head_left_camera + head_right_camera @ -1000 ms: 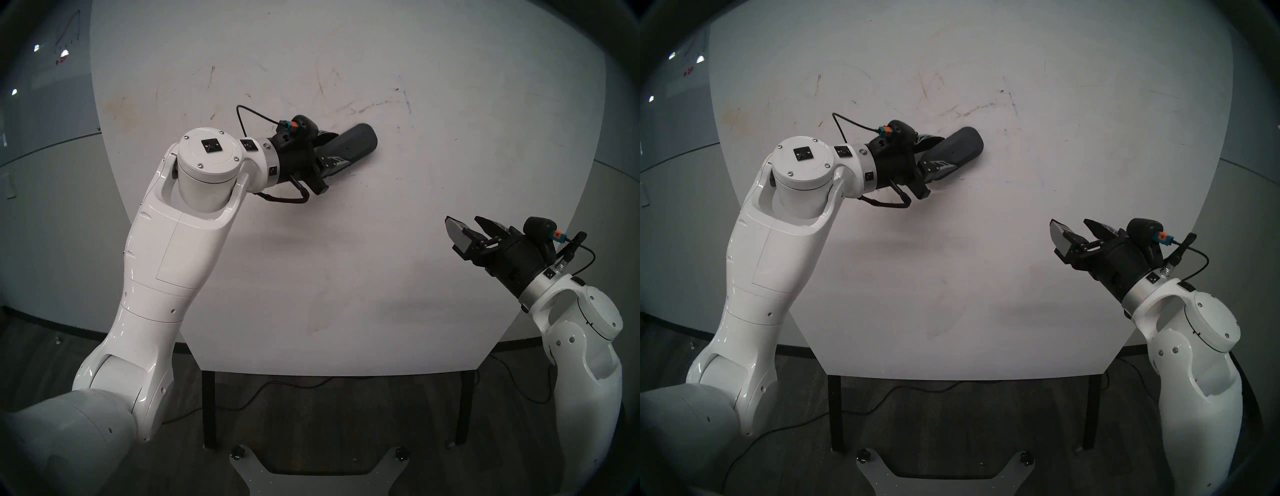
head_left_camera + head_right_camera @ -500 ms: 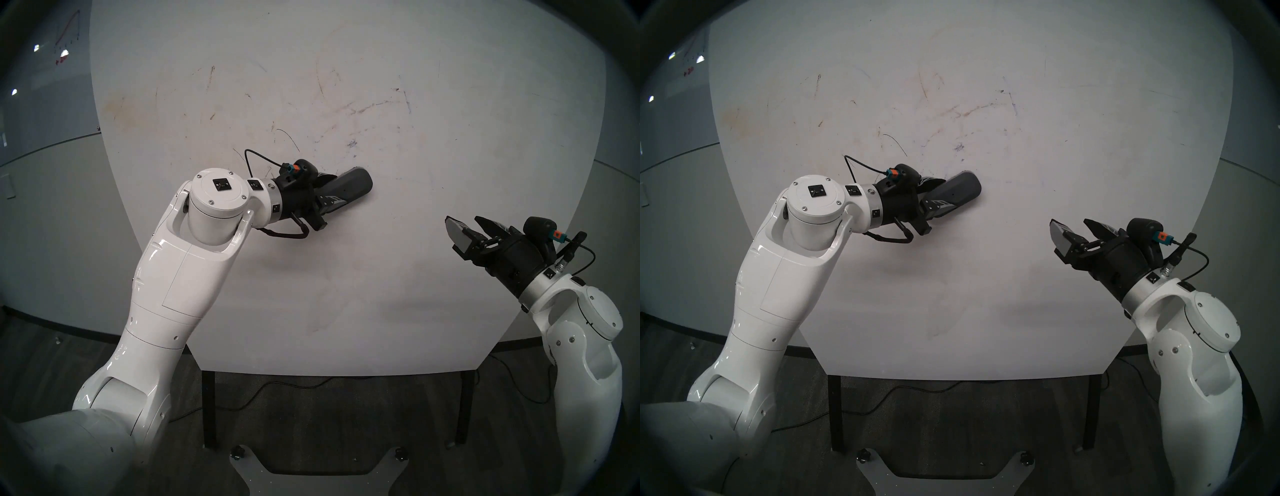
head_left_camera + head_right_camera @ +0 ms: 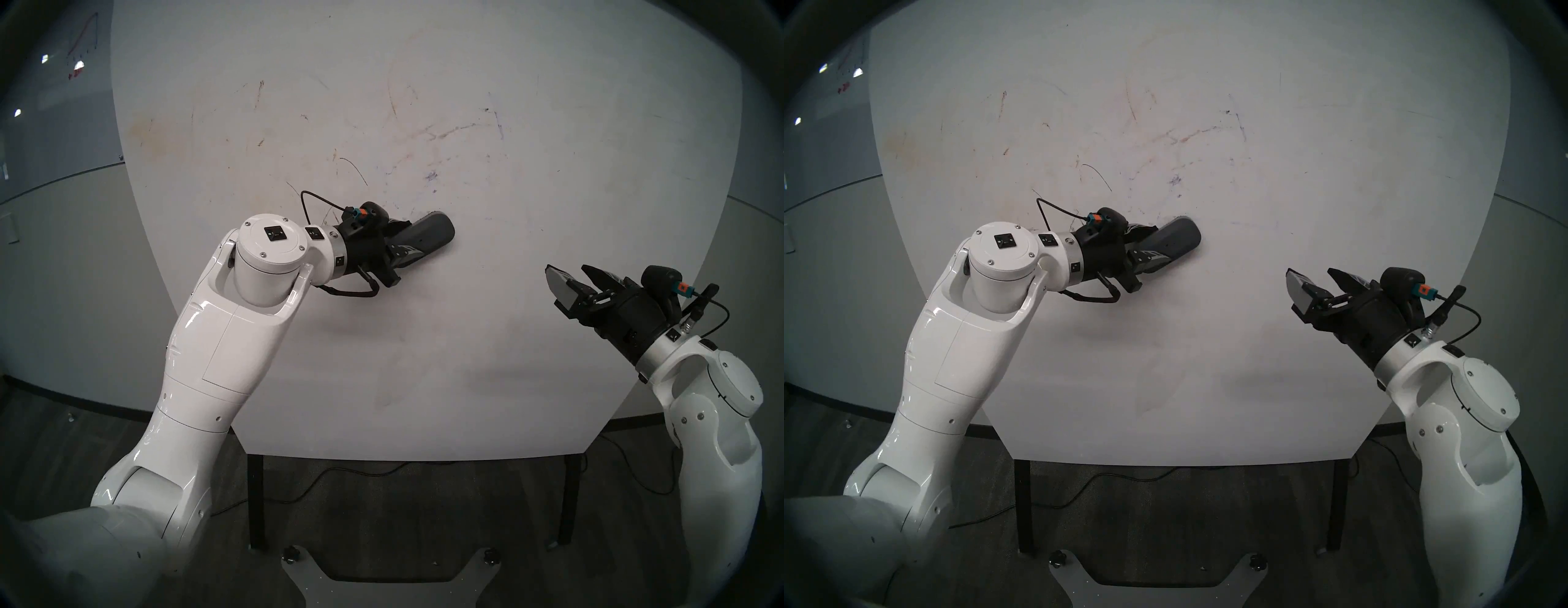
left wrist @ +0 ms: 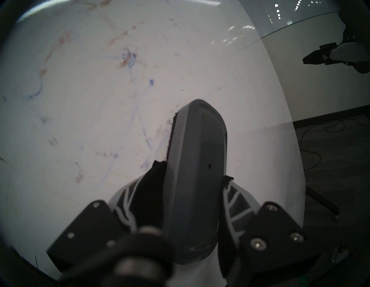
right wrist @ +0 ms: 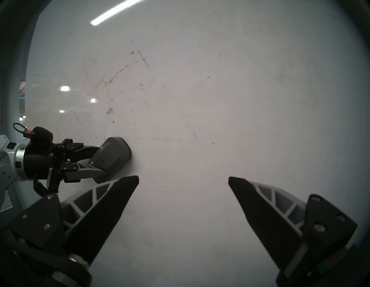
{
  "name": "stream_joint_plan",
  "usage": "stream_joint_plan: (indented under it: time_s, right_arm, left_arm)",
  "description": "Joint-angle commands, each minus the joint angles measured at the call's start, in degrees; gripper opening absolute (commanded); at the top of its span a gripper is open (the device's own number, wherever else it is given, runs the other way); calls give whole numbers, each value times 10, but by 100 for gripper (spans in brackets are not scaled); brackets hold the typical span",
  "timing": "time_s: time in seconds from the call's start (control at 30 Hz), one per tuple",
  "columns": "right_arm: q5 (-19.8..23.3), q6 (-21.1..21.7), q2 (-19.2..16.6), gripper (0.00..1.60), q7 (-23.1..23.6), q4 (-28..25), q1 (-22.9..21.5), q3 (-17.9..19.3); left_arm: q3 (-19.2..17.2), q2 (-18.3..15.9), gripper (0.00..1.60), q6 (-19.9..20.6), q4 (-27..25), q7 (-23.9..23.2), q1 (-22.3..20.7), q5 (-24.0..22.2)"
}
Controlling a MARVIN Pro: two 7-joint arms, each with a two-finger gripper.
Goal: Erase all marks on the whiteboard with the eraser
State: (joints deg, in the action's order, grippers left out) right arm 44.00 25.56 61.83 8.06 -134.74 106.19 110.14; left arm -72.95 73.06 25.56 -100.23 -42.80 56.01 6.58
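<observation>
The eraser (image 3: pixel 428 235) lies near the middle of the head views, its felt side down on the whiteboard (image 3: pixel 551 191), long axis slanting up to the right. The left gripper (image 3: pixel 399 246) pinches it by its near half, one finger on each long side; in the left wrist view the eraser (image 4: pixel 197 160) rises from bottom centre between the two fingers (image 4: pixel 234 196), its dark felt edge showing along its left side. Of the marks (image 3: pixel 432 175), blue, red-orange, brown and dark remnants show, among them a small smudge just above the eraser in the head views, and pale blue streaks and dots (image 4: pixel 151 82) in the left and centre of the wrist view, mixed with brown scratches. The right gripper (image 3: pixel 570 282) hangs over the board's right edge, well apart from the eraser, its fingers spread wide and holding nothing; in its own view the fingers (image 5: pixel 112 202) stand at the bottom corners with bare board between them.
</observation>
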Motion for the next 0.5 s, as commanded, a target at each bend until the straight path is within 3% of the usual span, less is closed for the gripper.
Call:
stream_joint_plan:
  time_s: [0.0,0.2,0.27,0.47]
  right_arm:
    - [0,-1,-1,160,-1,-9,-5,1]
    - [0,-1,-1,160,0,-8,-5,1]
    - [0,-1,-1,160,0,-8,-5,1]
    - [0,-1,-1,160,1,-6,-4,1]
  left_arm:
    - [-20,27,0,8,44,47,-67,34]
    - [-40,57,0,3,17,36,-65,40]
    - [-37,57,0,7,19,26,-87,39]
    - [-62,72,0,5,-26,8,-76,37]
